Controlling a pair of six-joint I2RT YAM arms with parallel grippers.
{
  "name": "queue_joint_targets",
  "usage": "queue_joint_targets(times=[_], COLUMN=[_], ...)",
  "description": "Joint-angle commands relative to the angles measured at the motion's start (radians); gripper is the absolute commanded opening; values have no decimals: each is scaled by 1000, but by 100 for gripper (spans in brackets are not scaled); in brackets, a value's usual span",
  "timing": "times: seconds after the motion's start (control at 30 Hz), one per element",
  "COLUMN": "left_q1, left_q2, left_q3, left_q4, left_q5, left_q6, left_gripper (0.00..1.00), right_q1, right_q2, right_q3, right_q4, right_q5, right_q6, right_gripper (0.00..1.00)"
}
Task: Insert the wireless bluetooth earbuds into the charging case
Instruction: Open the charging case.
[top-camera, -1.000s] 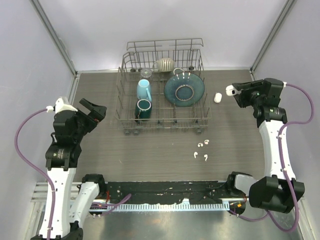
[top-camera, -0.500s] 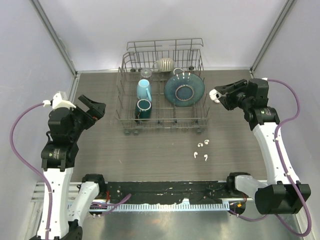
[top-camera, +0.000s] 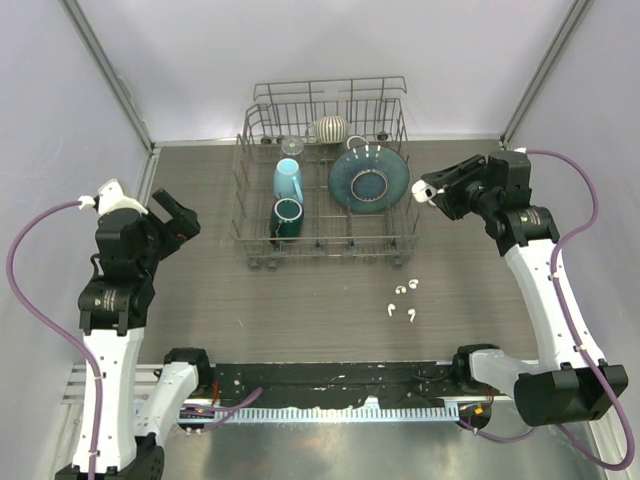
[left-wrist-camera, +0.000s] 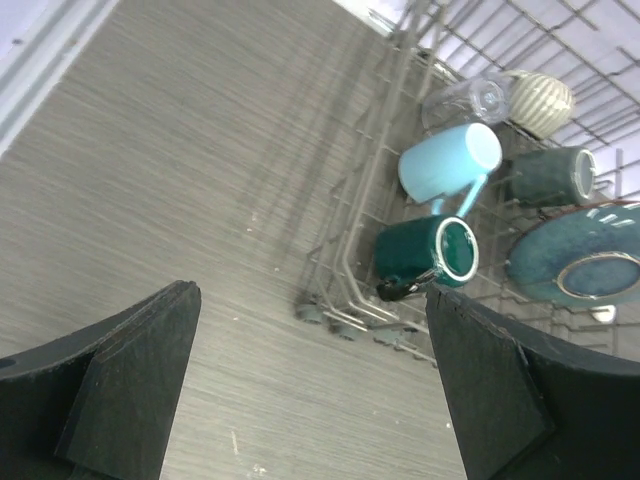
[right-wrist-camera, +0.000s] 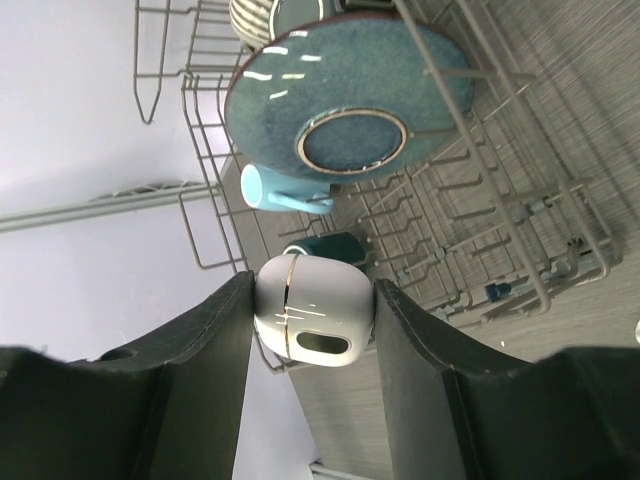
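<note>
Several tiny white earbuds (top-camera: 399, 290) lie loose on the table in front of the rack's right corner, in the top view only. My right gripper (top-camera: 436, 190) hangs above the table by the rack's right side, shut on a white pebble-shaped charging case (right-wrist-camera: 315, 305) that has a thin gold seam and sits closed between the two fingers (right-wrist-camera: 215, 340). The case (top-camera: 424, 189) shows as a white blob at the fingertips from above. My left gripper (top-camera: 180, 215) is open and empty at the far left, well away from the earbuds. From its own wrist camera, the left gripper (left-wrist-camera: 315, 390) has table and the rack's near corner between its fingers.
A wire dish rack (top-camera: 250, 240) stands at the back centre. It holds a light blue cup (top-camera: 288, 180), a dark green cup (top-camera: 286, 217), a blue plate (top-camera: 368, 180), a striped bowl (top-camera: 330, 128) and a clear glass (top-camera: 291, 147). Grey walls close in both sides.
My right arm has swung left toward the rack's right side, carrying the white case. My left arm has drifted slightly left, still open.
</note>
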Motion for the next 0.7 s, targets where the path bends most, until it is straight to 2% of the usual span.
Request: queue_joint_targets(times=[0.0,0.1,0.13,0.17,0.2,0.33,0.43,0.53,0.6,0.63,0.67], left_q1=[-1,-1,-1,-1,-1,-9,-81,-230,-369,-456,-495], left_q2=[-69,-149,-166,-182,-198,-157,-137,-105,-77,-43,-29], left_q3=[-95,-222,-256,-287,-339,-372,-373,-370,-366,-366,-367], left_q4=[178,328,451,497,546,628,644,663,685,696,712], left_q5=[169,373,410,450,469,542,469,315,233,146,115], left_q6=[-6,-102,-136,-200,-228,-276,-252,-193,-163,-141,-132], left_gripper=[100,100,100,100,100,100,100,100,100,100,100], right_q1=[70,104,107,114,123,170,219,253,278,288,308], right_q2=[-7,-30,-39,-63,-73,-131,-169,-171,-163,-163,-165], right_q3=[28,-30,-48,-67,-108,-209,-280,-295,-296,-300,-300], right_q4=[2,46,63,98,118,218,324,359,382,396,408], right_q5=[15,-10,-21,-27,-34,-19,30,70,77,87,99], right_q6=[20,60,101,119,136,260,365,417,452,465,481], right_gripper=[1,1,1,1,1,1,1,1,1,1,1])
